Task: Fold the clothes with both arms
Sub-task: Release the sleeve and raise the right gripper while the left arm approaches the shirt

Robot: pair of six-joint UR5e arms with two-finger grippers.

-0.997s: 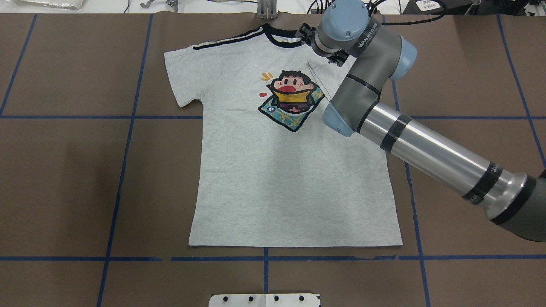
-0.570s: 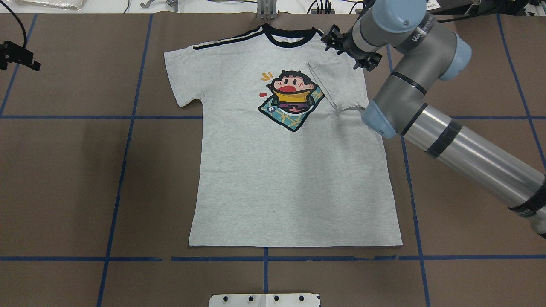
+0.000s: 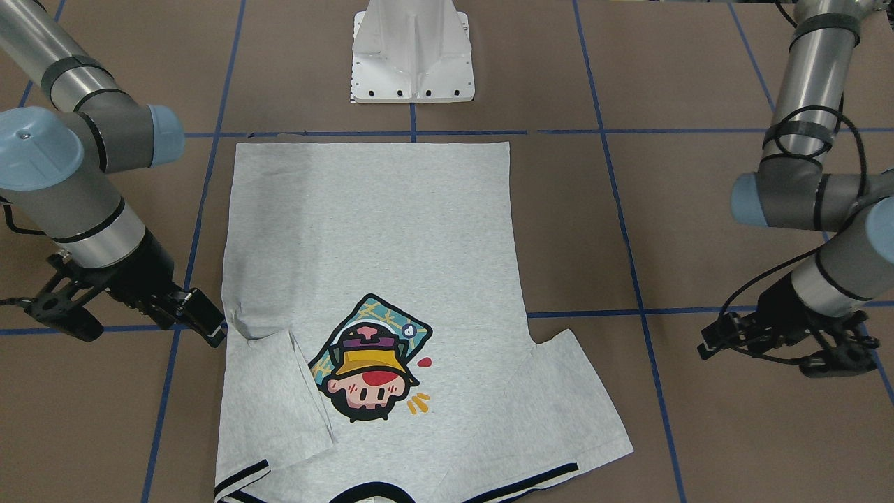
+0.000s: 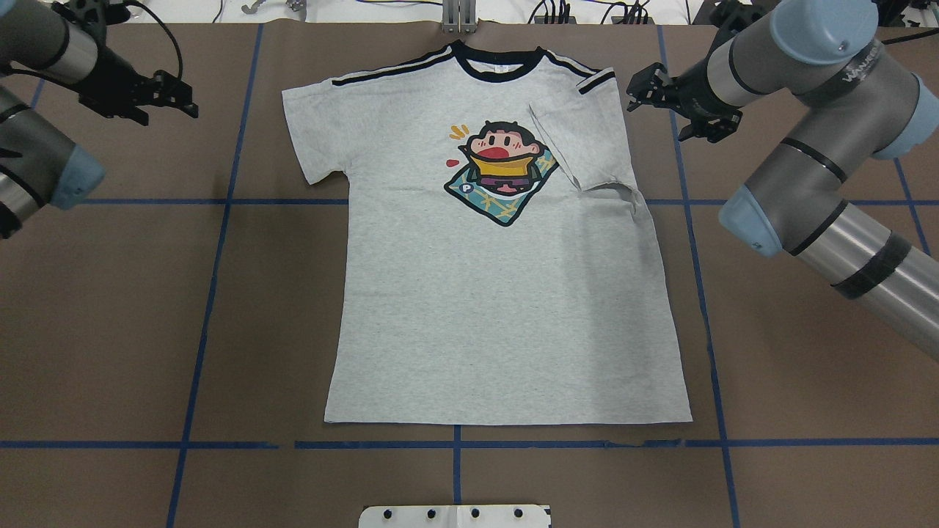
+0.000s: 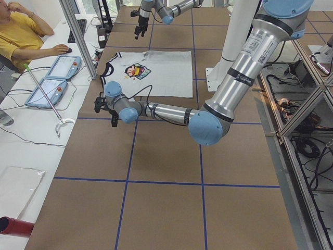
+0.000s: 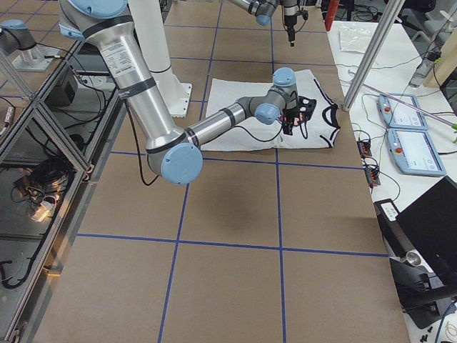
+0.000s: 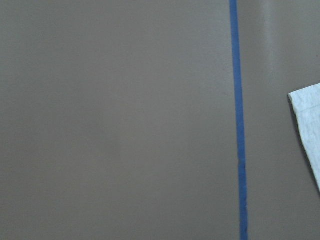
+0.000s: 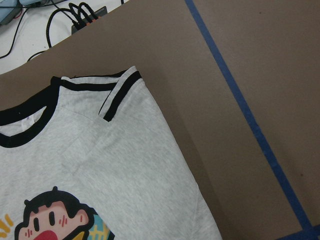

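Right gripper [image 4: 666,103] and left gripper [image 4: 170,101] are hovering spread, empty — the limp, light T-shirt [image 4: 499,308] is probably wanting a pinch at the flat sleeve [image 4: 312,136] edge.

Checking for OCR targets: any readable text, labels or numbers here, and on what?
"P": in the cartoon print on the T-shirt.
"WAN...": on the right arm near its wrist; rest blurred.
Labels on the left arm and right arm tubes, side views: too small to read.
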